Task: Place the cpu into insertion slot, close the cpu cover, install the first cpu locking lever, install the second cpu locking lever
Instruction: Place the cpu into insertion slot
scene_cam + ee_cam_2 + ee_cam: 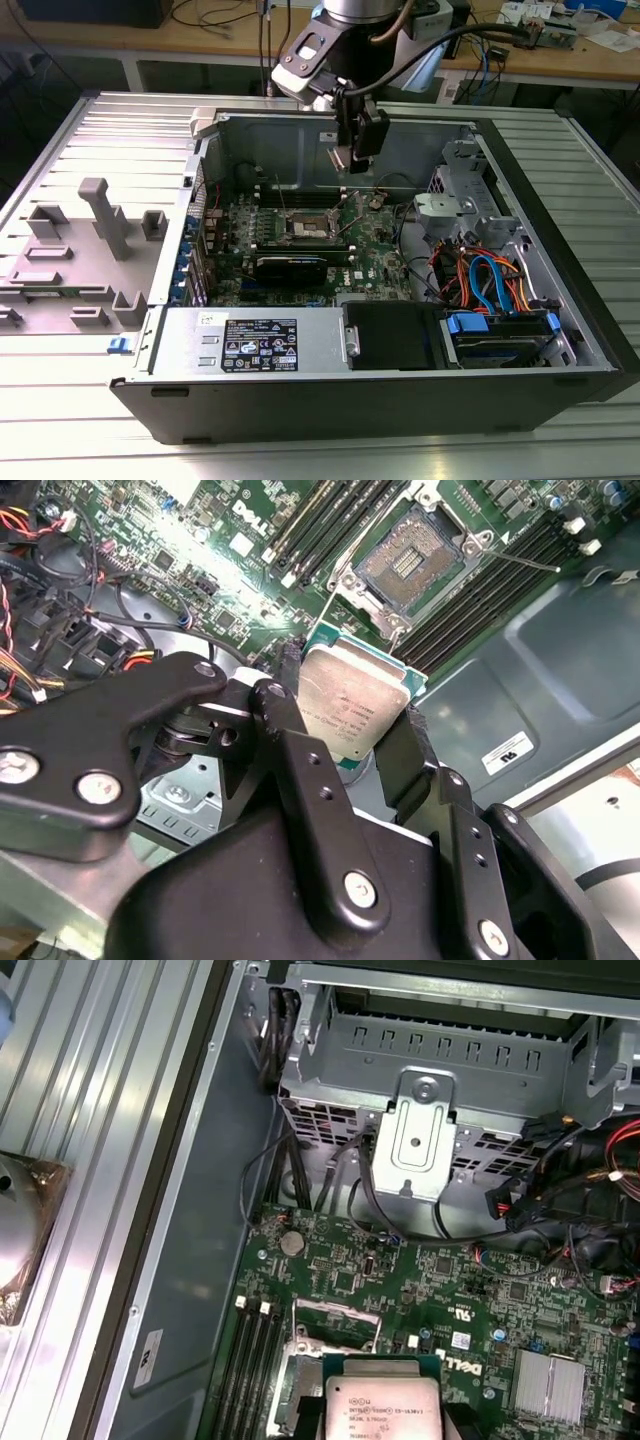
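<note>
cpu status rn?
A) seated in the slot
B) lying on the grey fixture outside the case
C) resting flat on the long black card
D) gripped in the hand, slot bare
D: in the second wrist view the hand clamps the cpu by two opposite edges, and the slot past it shows bare contacts.

Silvery-grey cpu (350, 705), green circuit board (150, 525), dark-centred insertion slot (410, 565)
</note>
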### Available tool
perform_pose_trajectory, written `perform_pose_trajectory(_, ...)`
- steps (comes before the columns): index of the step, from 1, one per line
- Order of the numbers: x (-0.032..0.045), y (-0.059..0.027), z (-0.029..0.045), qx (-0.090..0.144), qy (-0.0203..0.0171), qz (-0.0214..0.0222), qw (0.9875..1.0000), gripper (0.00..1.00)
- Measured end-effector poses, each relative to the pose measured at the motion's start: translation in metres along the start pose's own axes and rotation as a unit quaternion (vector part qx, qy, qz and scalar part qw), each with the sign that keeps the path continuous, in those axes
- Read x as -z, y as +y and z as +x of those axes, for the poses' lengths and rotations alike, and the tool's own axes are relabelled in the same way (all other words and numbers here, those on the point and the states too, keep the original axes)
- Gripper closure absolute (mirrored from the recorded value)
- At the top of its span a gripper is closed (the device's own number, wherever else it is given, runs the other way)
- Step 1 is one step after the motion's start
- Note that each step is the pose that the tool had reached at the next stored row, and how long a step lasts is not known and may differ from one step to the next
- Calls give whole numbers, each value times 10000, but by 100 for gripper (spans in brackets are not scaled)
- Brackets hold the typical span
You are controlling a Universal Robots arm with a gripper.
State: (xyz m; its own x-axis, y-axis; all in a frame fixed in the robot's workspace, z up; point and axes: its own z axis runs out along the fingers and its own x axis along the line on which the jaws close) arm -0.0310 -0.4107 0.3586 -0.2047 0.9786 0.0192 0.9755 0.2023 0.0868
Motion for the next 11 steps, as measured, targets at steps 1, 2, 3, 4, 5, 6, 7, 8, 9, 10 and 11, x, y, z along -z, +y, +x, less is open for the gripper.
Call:
perform_pose_trajectory(1, 0, 0, 0, -23, -2, 0, 10000, 45)
perform_pose_trajectory(2, 0, 0, 0, -45, -4, -1, 10000, 45)
perform_pose_trajectory(3, 0, 0, 0, -64, -6, -1, 10000, 45)
perform_pose_trajectory(4, 0, 0, 0, -74, -6, -1, 10000, 45)
perform_pose_trajectory(5, -1, 0, 0, -87, -7, -2, 10000, 45)
perform_pose_trajectory(6, -2, 0, 0, -115, -10, -2, 9999, 45)
perform_pose_trajectory(7, -2, 0, 0, -142, -12, -3, 9999, 45)
perform_pose_trajectory(8, -3, 0, 0, -177, -16, -3, 9998, 45)
perform_pose_trajectory(9, -3, 0, 0, -208, -18, -4, 9998, 45)
perform_pose_trajectory(10, -4, 0, 0, -245, -21, -5, 9997, 45)
perform_pose_trajectory(11, -5, 0, 0, -281, -24, -5, 9996, 45)
